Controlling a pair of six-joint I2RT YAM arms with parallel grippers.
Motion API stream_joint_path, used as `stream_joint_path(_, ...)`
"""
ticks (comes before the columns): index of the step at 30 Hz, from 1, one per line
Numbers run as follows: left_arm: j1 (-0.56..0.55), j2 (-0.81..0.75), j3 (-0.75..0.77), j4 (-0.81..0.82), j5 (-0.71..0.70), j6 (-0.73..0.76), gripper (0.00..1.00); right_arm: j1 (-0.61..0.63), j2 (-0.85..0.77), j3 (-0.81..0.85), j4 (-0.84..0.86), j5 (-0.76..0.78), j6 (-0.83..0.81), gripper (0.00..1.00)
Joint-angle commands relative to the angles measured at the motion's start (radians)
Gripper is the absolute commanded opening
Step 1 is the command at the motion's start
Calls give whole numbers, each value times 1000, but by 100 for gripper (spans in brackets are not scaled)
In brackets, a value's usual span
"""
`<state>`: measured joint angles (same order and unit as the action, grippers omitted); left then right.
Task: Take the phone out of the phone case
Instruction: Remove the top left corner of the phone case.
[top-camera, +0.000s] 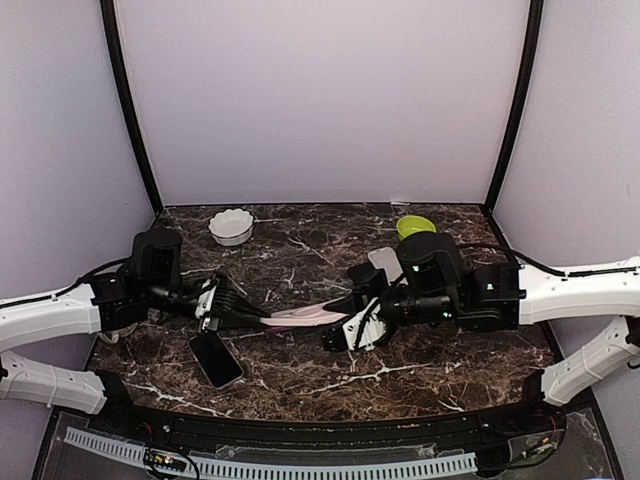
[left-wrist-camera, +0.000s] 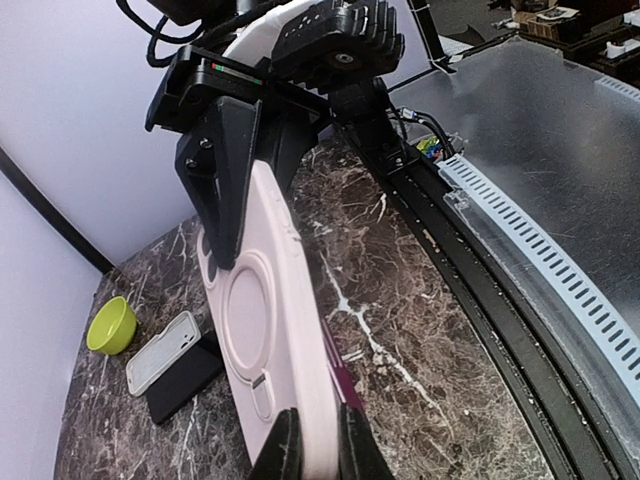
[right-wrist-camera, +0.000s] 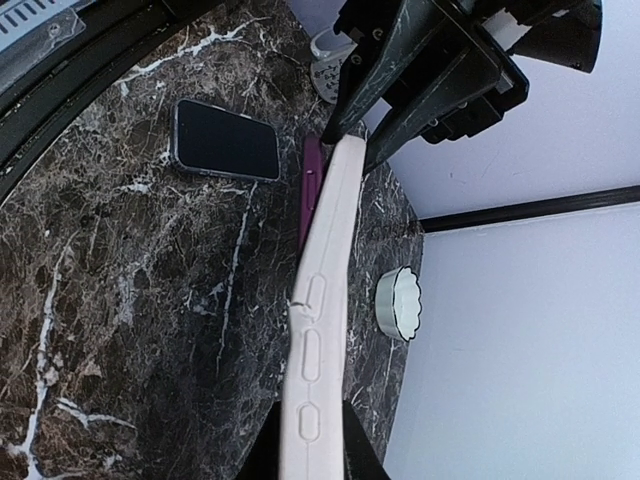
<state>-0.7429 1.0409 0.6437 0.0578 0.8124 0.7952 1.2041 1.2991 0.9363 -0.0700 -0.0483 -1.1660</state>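
A pink phone case (top-camera: 300, 318) is held in the air between both grippers, edge-on above the marble table (top-camera: 420, 370). My left gripper (top-camera: 262, 318) is shut on its left end and my right gripper (top-camera: 335, 328) on its right end. In the left wrist view the case (left-wrist-camera: 262, 330) shows its ringed back, and a purple phone edge (left-wrist-camera: 345, 385) peeks out along its side, beside my left gripper (left-wrist-camera: 318, 432). In the right wrist view the case (right-wrist-camera: 320, 290) is bowed, the purple phone (right-wrist-camera: 311, 185) shows at its far side, and my right gripper (right-wrist-camera: 308, 420) clamps the near end.
A dark bare phone (top-camera: 215, 360) lies flat at the front left. A pale case and a black phone (top-camera: 383, 262) lie near the green bowl (top-camera: 415, 226) at the back right. A white fluted bowl (top-camera: 231, 226) stands at the back left.
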Motion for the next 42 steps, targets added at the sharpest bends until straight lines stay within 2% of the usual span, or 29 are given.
stream_joint_path(1, -11, -2, -41, 104, -256, 39, 10, 78, -19, 64, 365, -346, 130, 0)
stream_joint_path(7, -24, -10, -48, 106, -302, 67, 11, 78, -25, 38, 477, -349, 267, 0)
stream_joint_path(16, -31, -37, -71, 132, -361, 93, 23, 78, -19, -3, 679, -256, 488, 0)
stream_joint_path(21, -32, -39, -76, 122, -382, 109, 32, 77, -35, -25, 713, -235, 516, 0)
stream_joint_path(31, -32, -53, -88, 114, -432, 136, 35, 67, -89, -78, 799, -219, 583, 0)
stream_joint_path(42, -30, -70, -109, 111, -500, 174, 37, 64, -102, -115, 941, -124, 607, 0)
